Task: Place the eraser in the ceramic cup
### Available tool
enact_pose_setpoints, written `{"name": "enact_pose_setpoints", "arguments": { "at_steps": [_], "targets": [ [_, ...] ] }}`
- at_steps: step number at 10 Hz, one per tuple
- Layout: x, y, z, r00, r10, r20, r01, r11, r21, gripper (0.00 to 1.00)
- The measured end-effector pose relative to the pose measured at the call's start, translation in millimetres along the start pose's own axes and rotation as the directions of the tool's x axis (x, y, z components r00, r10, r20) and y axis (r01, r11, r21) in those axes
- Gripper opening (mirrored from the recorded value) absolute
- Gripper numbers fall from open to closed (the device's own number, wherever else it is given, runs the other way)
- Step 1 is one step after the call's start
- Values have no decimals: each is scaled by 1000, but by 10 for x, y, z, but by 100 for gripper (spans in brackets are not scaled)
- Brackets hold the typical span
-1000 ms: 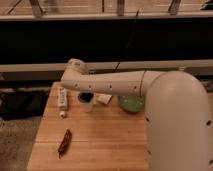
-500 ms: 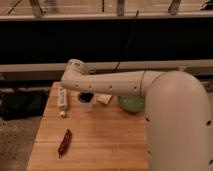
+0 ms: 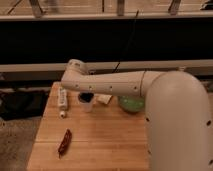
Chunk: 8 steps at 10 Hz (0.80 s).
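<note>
Nearest the viewer on the wooden table (image 3: 100, 145) lies a dark red object (image 3: 64, 142), beyond it a white object (image 3: 62, 98) beside the ceramic cup (image 3: 86, 101), with the gripper (image 3: 86, 93) just above the cup, state indeterminable, and the green bowl (image 3: 131, 104) farther right.

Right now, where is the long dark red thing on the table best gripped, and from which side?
Probably the middle of the dark red thing, from straight above, jaws across its narrow width: it lies flat, long and thin, on the wooden table. The gripper is hidden behind the arm, near the ceramic cup.
</note>
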Motion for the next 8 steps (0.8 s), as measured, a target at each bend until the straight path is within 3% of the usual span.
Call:
{"name": "enact_pose_setpoints", "arguments": {
  "at_steps": [3,5,8],
  "targets": [
    [4,-2,3,1000,-2,-3,2,1000,2,36],
    [5,-2,5,1000,-4,-5,4,1000,4,31],
    [10,1,12,1000,-6,-8,6,1000,7,38]
  ]
}}
